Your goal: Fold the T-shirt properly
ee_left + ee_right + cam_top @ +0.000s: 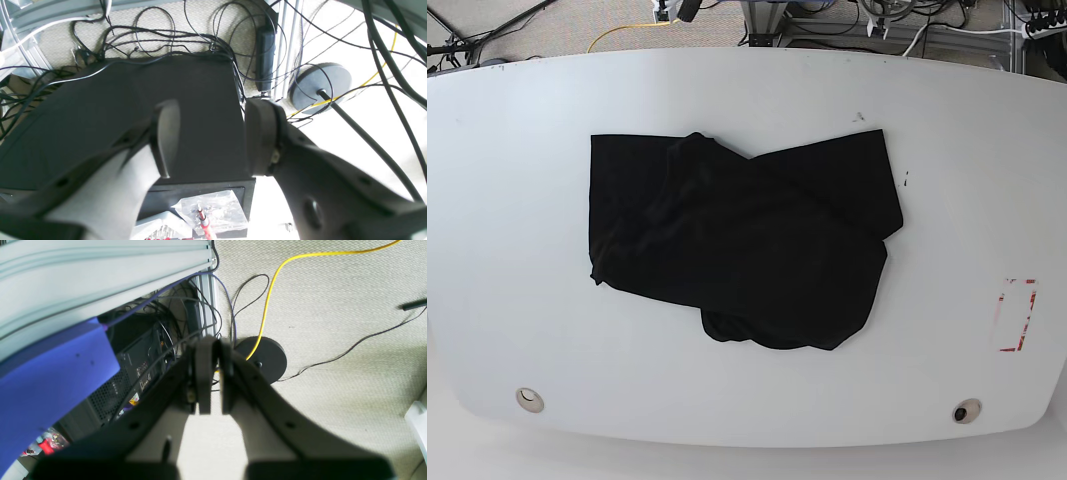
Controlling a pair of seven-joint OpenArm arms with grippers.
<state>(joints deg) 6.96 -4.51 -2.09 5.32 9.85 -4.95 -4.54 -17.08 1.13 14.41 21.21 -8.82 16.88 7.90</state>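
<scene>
The black T-shirt lies crumpled in a loose heap on the middle of the white table, seen only in the base view. Neither arm shows in that view. My left gripper stands open in the left wrist view, nothing between its fingers, over a dark box off the table. In the right wrist view my right gripper is shut and empty, its pads almost touching, above carpet floor.
A red-marked rectangle sits near the table's right edge. Two round holes lie near the front edge. Below the grippers are tangled cables, a round black stand base, a yellow cable and a computer case.
</scene>
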